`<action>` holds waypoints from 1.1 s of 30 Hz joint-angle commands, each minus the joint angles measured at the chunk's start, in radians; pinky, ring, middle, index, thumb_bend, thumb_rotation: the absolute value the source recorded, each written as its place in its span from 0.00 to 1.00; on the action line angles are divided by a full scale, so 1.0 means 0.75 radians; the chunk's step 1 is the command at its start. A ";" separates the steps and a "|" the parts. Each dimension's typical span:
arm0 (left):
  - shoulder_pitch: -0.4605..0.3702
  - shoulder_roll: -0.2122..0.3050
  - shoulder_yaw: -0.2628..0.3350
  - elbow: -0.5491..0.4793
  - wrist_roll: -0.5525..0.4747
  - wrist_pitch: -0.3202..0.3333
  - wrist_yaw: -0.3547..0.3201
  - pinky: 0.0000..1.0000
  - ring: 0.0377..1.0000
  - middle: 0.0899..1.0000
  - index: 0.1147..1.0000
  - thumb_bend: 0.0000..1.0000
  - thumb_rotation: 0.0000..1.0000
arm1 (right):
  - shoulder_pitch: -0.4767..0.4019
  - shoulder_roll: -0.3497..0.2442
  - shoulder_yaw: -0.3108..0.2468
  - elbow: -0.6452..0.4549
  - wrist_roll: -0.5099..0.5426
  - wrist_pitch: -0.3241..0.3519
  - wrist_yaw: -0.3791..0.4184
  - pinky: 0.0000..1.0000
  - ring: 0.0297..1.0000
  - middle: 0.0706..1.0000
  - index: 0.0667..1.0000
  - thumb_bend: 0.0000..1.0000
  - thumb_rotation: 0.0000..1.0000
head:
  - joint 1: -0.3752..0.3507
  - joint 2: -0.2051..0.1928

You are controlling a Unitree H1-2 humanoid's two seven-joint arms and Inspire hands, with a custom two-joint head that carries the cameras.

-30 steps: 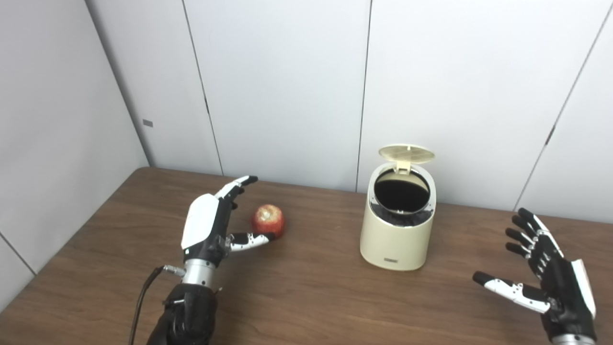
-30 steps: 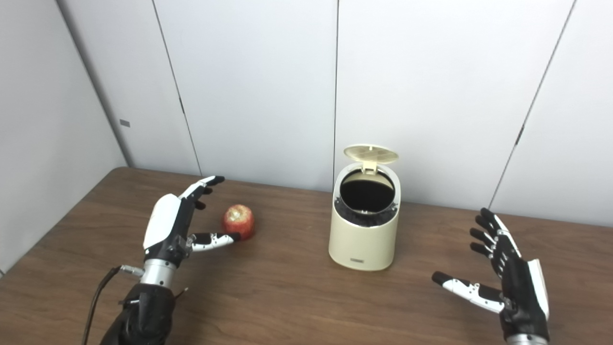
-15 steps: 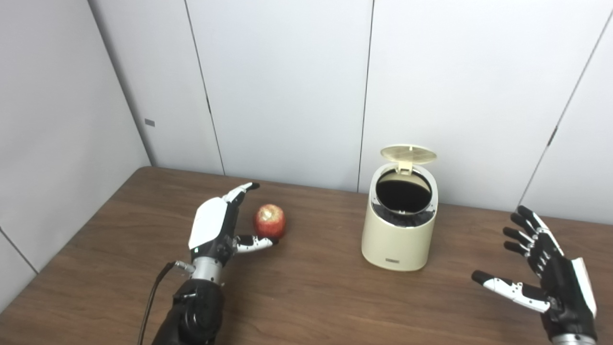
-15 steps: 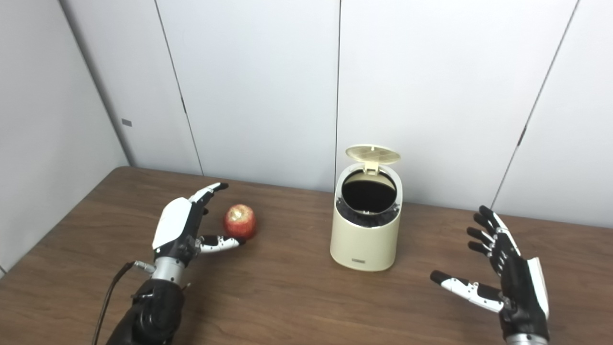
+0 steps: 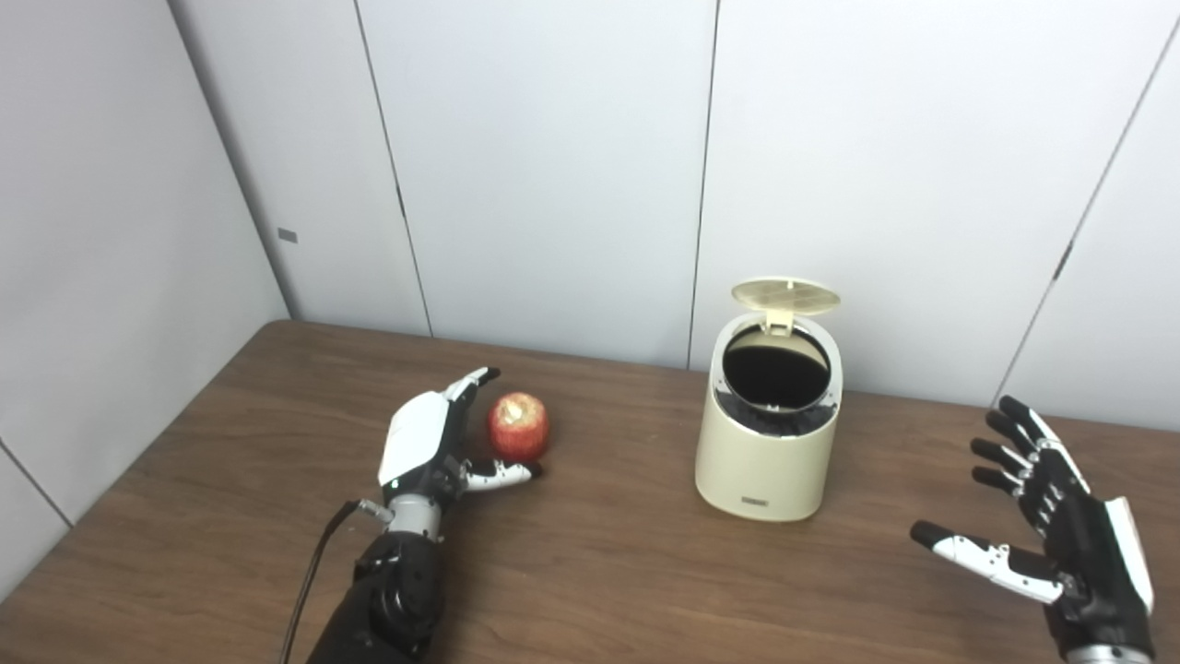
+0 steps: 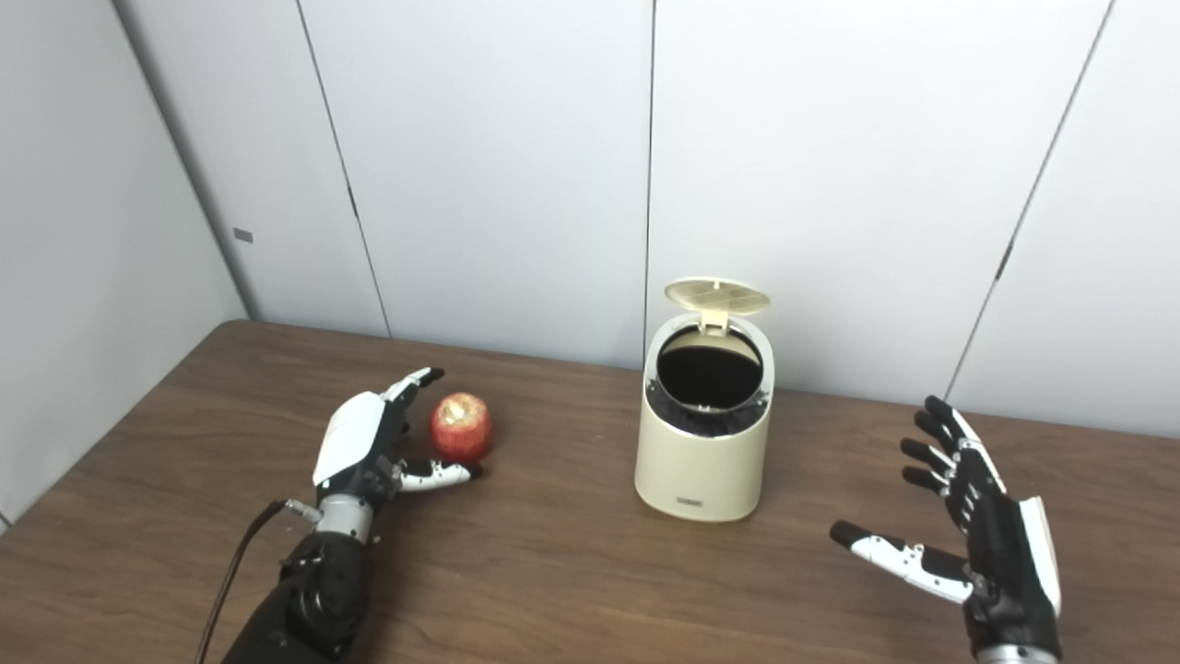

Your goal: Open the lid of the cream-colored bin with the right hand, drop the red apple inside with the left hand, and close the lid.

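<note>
The lid (image 5: 785,295) stands up over the cream-colored bin (image 5: 767,433) at centre frame, so the opening step looks done. The red apple (image 5: 518,426) sits on the desk (image 5: 599,572) at centre left, not yet lifted; the left hand (image 5: 429,443) cups beside it, fingers spread, gripping nothing. The right hand (image 5: 1060,516) hovers open at lower right. Grasp, drop and closing remain.

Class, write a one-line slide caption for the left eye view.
Open left hand beside the red apple, bin lid up, open right hand waiting.
</note>
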 commanded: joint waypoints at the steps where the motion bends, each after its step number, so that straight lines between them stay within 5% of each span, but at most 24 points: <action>1: -0.077 0.031 -0.007 0.010 -0.008 -0.037 0.045 0.67 0.86 0.87 0.87 0.85 0.16 | -0.025 -0.004 0.001 -0.057 -0.010 -0.009 -0.002 0.75 0.81 0.87 0.88 0.72 0.03 | 0.000 0.002; 12: -0.131 0.054 -0.070 0.143 -0.018 -0.059 0.104 0.70 0.86 0.87 0.86 0.82 0.15 | -0.010 0.001 0.010 -0.091 -0.023 0.002 -0.003 0.73 0.80 0.87 0.89 0.73 0.03 | -0.016 0.012; 27: -0.153 0.026 -0.122 0.176 -0.093 -0.053 0.046 0.66 0.79 0.84 0.84 0.81 0.14 | -0.002 0.002 0.012 -0.119 -0.044 0.011 -0.007 0.73 0.80 0.87 0.88 0.73 0.04 | -0.030 0.036; 33: -0.149 0.035 -0.155 0.202 -0.094 -0.094 0.051 0.52 0.62 0.68 0.72 0.79 0.04 | -0.005 0.002 0.008 -0.120 -0.037 0.012 -0.007 0.72 0.79 0.87 0.88 0.72 0.02 | -0.029 0.044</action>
